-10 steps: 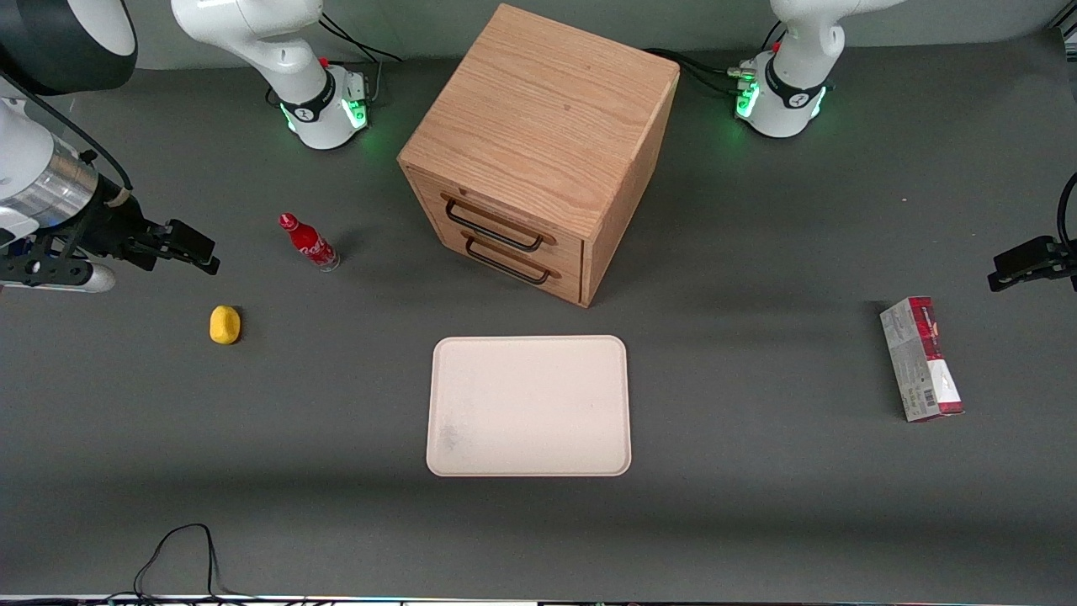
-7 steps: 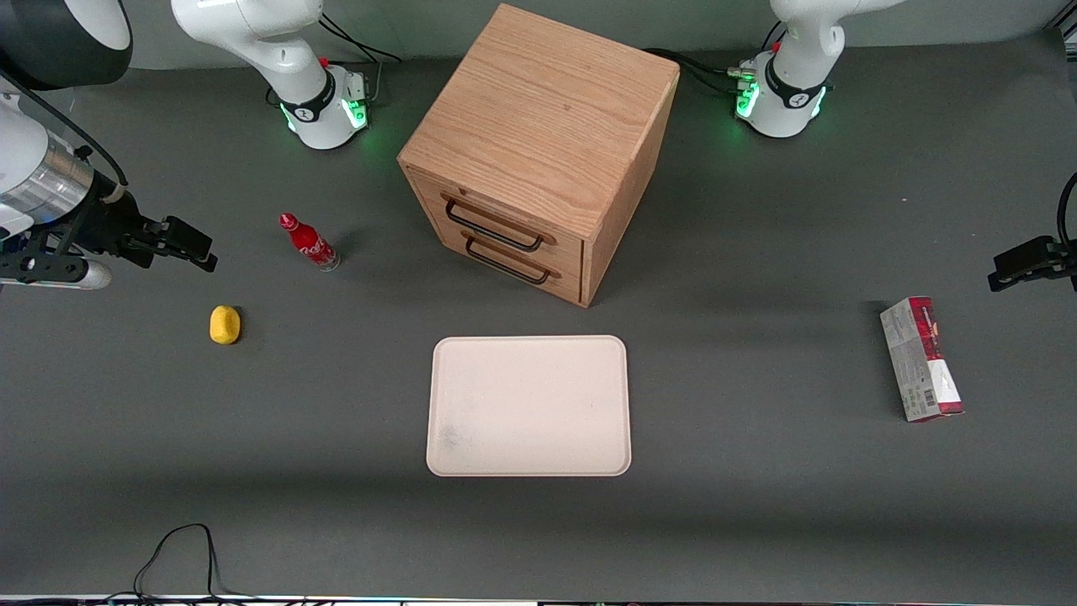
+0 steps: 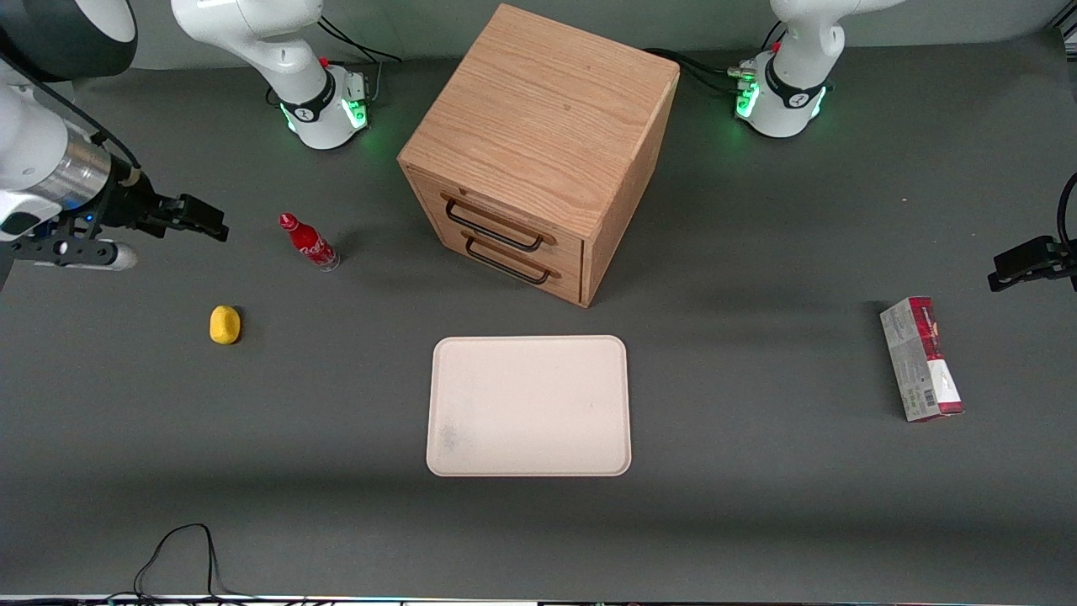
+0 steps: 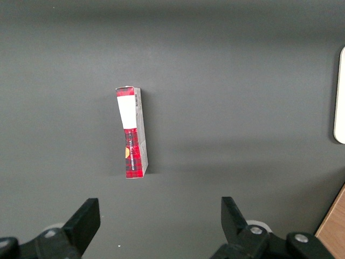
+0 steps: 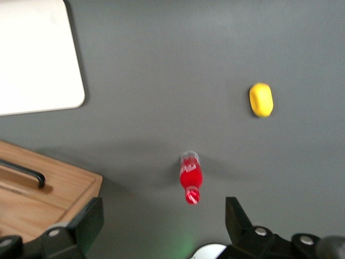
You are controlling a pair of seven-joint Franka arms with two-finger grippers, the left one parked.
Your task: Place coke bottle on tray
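1. Since the earlier frames, the gripper has shifted farther from the front camera and slightly nearer the coke bottle; bottle, tray and other items are unchanged.
2. Gripper: raised above the table toward the working arm's end, fingers spread wide apart, holding nothing. In the wrist view the two fingertips flank an open gap.
3. Coke bottle: stands upright on the table, long axis vertical, red cap uppermost, clear base on the surface. It is near the gripper, a short way toward the wooden drawer cabinet, untouched.
4. Tray: cream, flat on the table, well apart from the gripper and nearer the front camera than the bottle; one corner shows in the wrist view.
5. Yellow object: small, rounded, on the table below the gripper's height, nearer the front camera than gripper and bottle.
6. Red-and-grey carton: lying flat toward the parked arm's end, well apart from the gripper.
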